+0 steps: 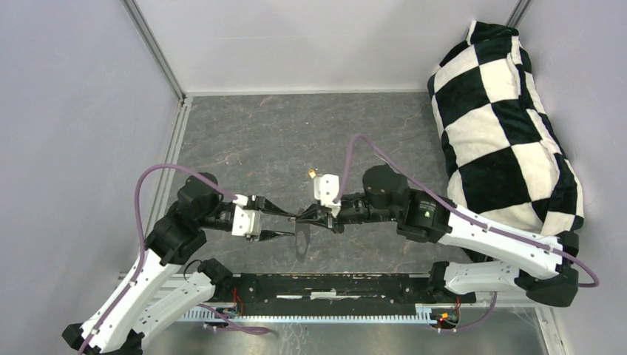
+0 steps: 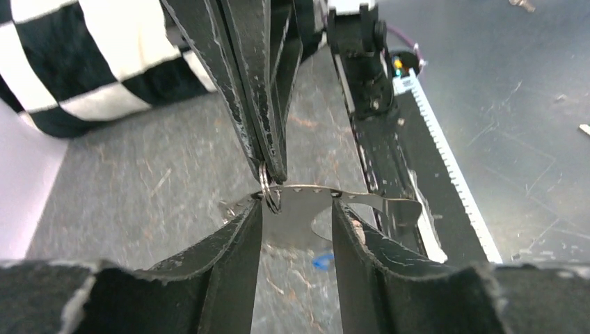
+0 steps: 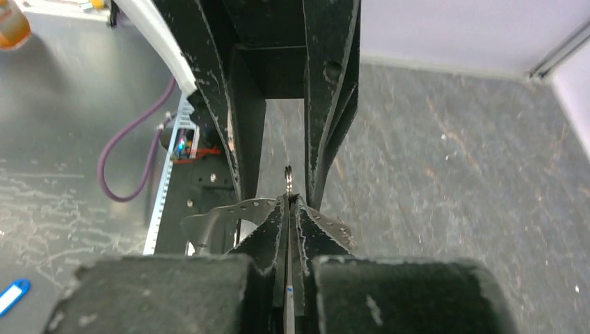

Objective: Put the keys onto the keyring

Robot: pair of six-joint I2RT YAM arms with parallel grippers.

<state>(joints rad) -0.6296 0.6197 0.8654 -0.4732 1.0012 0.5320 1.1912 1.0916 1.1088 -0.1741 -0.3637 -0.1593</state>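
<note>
The keyring [image 1: 302, 242] is a thin grey-silver band with a small wire ring at its top, and it hangs between the two grippers over the table's near middle. My right gripper [image 3: 289, 200] is shut on the keyring at the wire ring [image 2: 269, 193]. My left gripper [image 2: 297, 216] faces it, open, with the band [image 2: 362, 200] lying across its fingertips. The gold key [image 1: 313, 173] lies on the table just behind the grippers. The blue key [image 2: 321, 261] shows blurred on the table below the left fingers.
A black-and-white chequered cushion [image 1: 503, 126] fills the right back of the table. A black rail [image 1: 333, 285] runs along the near edge between the arm bases. Grey walls close in the left and back. A small blue oblong [image 3: 14, 296] lies on the metal sheet beyond the rail.
</note>
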